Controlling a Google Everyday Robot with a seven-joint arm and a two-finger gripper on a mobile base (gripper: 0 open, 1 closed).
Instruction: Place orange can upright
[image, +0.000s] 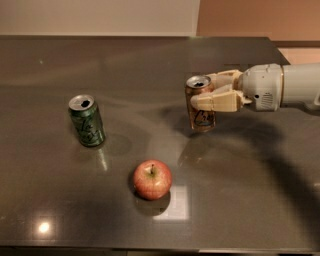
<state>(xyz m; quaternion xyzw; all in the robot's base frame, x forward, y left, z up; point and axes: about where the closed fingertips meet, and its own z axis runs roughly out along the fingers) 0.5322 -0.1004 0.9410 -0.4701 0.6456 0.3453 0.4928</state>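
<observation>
The dark tabletop (125, 60) fills the frame. The pale hand (204, 92) comes in from the right edge, its fingers clamped on the orange can (203, 119), which is upright just right of centre. A green can (87, 122) stands at left, and a red apple (152, 179) sits at lower centre.

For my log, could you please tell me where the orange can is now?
The coppery orange drink can is upright right of centre in the camera view, held by the gripper, beyond the round red apple.
</observation>
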